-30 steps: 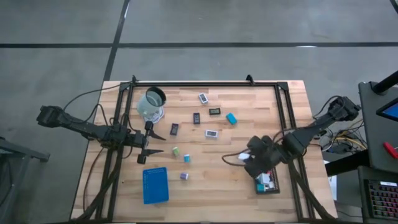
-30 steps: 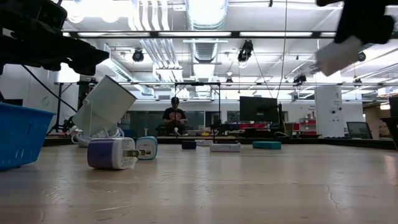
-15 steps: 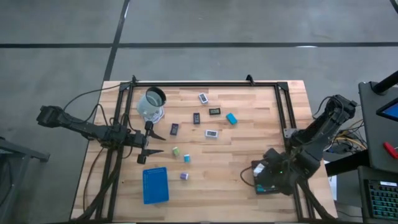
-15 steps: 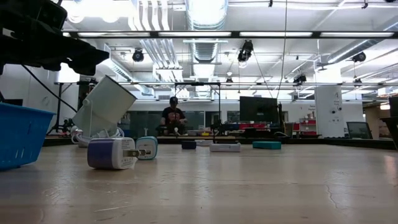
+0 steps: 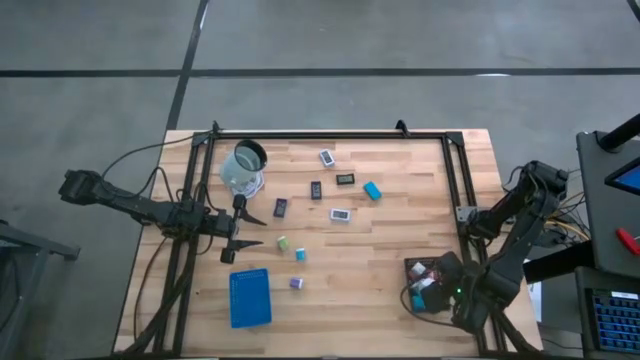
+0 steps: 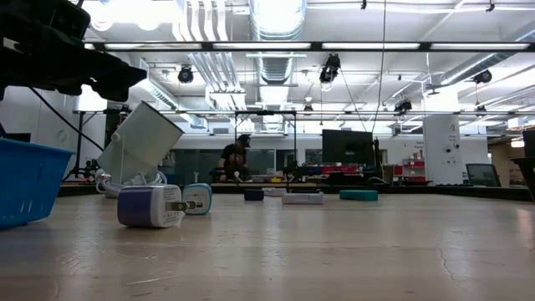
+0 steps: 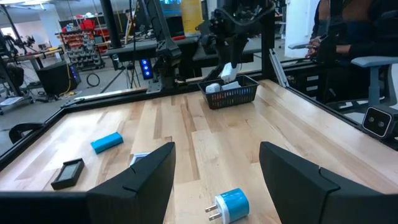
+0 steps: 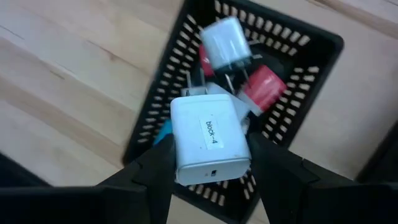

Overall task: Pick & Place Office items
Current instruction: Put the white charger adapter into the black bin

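The right gripper (image 8: pixel 208 155) holds a white charger block (image 8: pixel 208 138) between its two fingers – just above the black basket (image 8: pixel 311 87) with other small pieces inside – while the left gripper (image 5: pixel 250 229), open and empty, waits near the cup (image 5: pixel 243 167).

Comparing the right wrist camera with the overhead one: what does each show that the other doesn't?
Only the right wrist view shows the white charger block between the right gripper fingers, labelled "block-4", above white and red pieces in the black basket.

Only the high view shows the left gripper open beside the clear cup, the blue basket, and loose pieces such as the teal block.

Both show the black basket at the table's right edge, with the right gripper over it.
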You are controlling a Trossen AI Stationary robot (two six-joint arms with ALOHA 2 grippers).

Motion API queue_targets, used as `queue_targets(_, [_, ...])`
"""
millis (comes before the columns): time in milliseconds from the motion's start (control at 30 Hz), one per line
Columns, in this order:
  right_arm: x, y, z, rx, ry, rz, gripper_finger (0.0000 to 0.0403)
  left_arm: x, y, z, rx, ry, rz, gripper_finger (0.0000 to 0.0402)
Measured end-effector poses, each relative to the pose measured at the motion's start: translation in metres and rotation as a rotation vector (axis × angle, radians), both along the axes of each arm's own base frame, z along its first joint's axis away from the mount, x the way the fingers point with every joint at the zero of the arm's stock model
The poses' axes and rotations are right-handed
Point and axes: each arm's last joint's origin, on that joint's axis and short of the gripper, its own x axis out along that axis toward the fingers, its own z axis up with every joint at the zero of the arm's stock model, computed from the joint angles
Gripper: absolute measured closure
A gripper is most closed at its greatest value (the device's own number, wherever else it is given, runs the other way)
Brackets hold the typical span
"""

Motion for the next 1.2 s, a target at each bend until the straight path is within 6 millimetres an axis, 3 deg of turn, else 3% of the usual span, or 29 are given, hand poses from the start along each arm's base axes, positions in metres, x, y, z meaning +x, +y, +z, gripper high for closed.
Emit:
queue_targets(367, [0.002,0.009,-0.02,-0.057,0.11,-0.006,0.0225,0.0,0.0,0.0,0.0,-0.001,0.0,0.0164])
queue_targets(1200, [0.003,0.009,-0.022,-0.079,0.09,0.015,0.0225,0.0,0.0,0.0,0.0,-0.001,0.0,0.0164])
